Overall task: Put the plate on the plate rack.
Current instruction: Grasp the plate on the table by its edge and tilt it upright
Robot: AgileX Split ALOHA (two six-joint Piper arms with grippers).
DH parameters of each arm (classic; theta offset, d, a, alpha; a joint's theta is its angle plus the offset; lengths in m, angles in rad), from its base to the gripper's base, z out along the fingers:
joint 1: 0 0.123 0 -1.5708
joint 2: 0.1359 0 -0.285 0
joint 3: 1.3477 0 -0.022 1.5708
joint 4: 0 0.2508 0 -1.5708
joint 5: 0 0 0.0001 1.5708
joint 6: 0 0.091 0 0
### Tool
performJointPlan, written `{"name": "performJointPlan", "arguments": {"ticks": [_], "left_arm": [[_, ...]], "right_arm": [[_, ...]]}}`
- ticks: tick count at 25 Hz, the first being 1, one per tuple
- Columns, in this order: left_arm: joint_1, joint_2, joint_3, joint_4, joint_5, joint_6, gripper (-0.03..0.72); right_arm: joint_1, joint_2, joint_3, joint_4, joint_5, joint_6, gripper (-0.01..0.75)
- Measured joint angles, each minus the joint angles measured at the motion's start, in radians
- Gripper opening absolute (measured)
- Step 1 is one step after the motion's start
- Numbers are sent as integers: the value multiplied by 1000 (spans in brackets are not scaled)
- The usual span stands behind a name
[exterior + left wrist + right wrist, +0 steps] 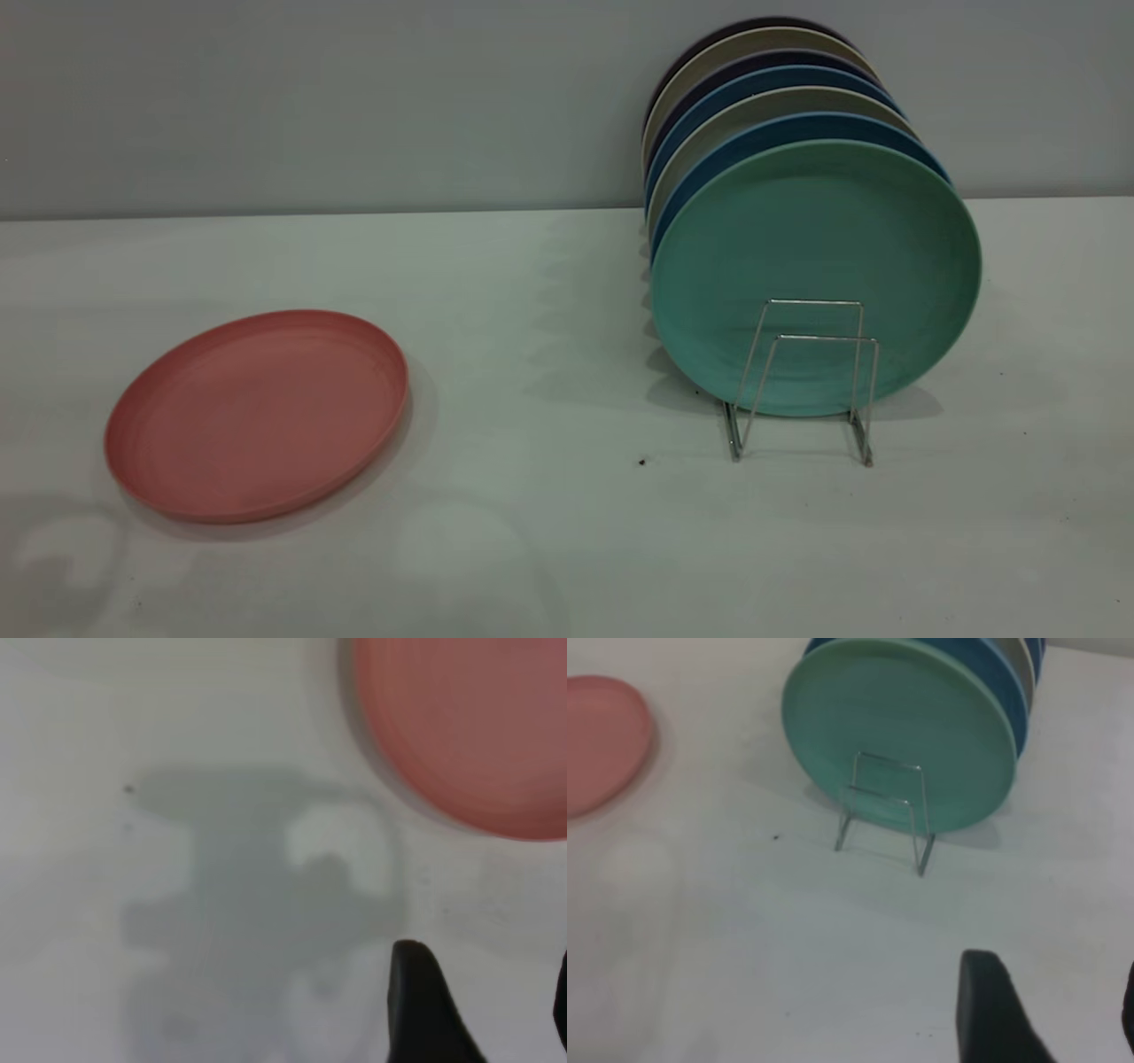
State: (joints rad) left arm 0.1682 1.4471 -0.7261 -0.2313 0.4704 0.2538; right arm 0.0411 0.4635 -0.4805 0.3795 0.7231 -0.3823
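The salmon-pink plate (257,412) lies flat on the table at the left; it also shows in the left wrist view (469,726) and the right wrist view (598,740). The silver wire plate rack (802,381) stands at the right, its two front loops free, also seen in the right wrist view (884,815). My left gripper (483,992) is open and empty, above bare table beside the pink plate. My right gripper (1050,1001) is open and empty, over the table in front of the rack. Neither arm shows in the exterior view.
A teal-green plate (815,275) stands upright in the rack, with several blue, beige and dark plates (762,97) stacked behind it. A grey wall runs along the table's far edge. A small dark speck (640,461) lies near the rack.
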Motion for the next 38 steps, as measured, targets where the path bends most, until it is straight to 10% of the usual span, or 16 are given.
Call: {"name": "performJointPlan", "arguments": {"ticks": [17,38], "left_arm": [[139,447,-222,-464,55,461,393],[139,649,-273,-506,-144,461,393]], "right_arm": [[0,212,0,203,-123,-225,377],[0,265,0,299,-163,-311,377]]}}
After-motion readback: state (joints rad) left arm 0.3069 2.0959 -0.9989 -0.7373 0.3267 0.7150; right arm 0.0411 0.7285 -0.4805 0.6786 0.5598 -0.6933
